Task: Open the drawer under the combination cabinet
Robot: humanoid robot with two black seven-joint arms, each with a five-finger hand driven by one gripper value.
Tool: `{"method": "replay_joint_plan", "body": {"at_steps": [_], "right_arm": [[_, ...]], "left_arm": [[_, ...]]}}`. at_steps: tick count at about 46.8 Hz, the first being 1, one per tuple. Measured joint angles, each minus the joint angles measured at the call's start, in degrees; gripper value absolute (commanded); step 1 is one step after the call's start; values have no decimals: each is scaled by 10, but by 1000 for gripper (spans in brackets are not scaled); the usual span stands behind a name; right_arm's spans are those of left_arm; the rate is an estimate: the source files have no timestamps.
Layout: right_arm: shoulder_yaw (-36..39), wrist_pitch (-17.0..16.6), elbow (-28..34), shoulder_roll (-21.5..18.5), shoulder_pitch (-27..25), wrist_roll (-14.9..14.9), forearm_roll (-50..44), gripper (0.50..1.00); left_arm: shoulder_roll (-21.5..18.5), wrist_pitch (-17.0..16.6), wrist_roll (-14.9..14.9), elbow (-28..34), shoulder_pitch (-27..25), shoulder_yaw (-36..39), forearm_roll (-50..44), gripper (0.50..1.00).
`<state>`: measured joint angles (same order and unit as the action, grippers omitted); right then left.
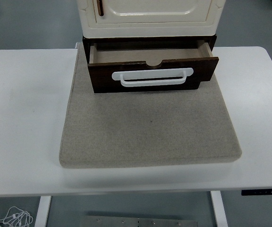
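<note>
The cream combination cabinet [150, 16] stands at the back of the table on a dark brown base. Its dark wooden drawer [152, 75] sticks out toward me, pulled partly open, and the pale inside [145, 54] shows with nothing in it that I can see. A white bar handle [152, 77] runs across the drawer front. Neither of my hands is in the head view.
A grey felt mat [150, 127] lies under the cabinet and covers the middle of the white table [22, 118]. The cabinet door above has a small dark handle [99, 7]. A control panel [263, 192] sits on the table's front edge at the right.
</note>
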<state>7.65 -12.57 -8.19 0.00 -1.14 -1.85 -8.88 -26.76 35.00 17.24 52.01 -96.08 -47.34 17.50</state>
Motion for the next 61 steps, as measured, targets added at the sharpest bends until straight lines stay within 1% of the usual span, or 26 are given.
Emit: {"method": "replay_joint_plan", "body": {"at_steps": [3,6,9,13,16,18,21,23,26,33,37,43,47,54,61], "right_arm": [[0,0,0,0,0,0,0,926],[0,0,0,0,0,0,0,926],[0,0,0,0,0,0,0,926],[0,0,0,0,0,0,0,926],[0,0,0,0,0,0,0,926],[0,0,0,0,0,0,0,926],[0,0,0,0,0,0,0,926],[0,0,0,0,0,0,0,926],[0,0,0,0,0,0,0,926],[0,0,0,0,0,0,0,926],[0,0,0,0,0,0,0,926],[0,0,0,0,0,0,0,926],[0,0,0,0,0,0,0,926],[-1,0,-2,0,0,0,0,926],[-1,-1,-2,0,0,0,0,926]], "left_arm": [[-5,0,-20,-18,-2,-21,0,1000],[-15,0,-34,-34,-3,-45,0,1000],[-21,-14,-48,-52,-3,-63,0,1000],[-31,-55,-77,-74,-3,-67,0,1000],[-39,-95,-104,-94,-4,-68,-1,1000],[-44,-120,-116,-110,-4,-67,-2,1000],[-50,-147,-126,-137,-4,-63,-6,1000],[-52,-159,-128,-156,-4,-62,-7,1000],[-52,-168,-129,-189,1,-62,-8,1000],[-49,-169,-129,-272,17,-57,-9,1000],[-47,-168,-128,-300,37,-57,-9,1000],[-43,-172,-128,-313,73,-59,-13,1000],[-36,-176,-125,-315,108,-59,-40,1000],[-32,-200,-119,-316,157,-58,-95,1000],[-13,-202,-118,-324,205,-59,-119,1000]]}}
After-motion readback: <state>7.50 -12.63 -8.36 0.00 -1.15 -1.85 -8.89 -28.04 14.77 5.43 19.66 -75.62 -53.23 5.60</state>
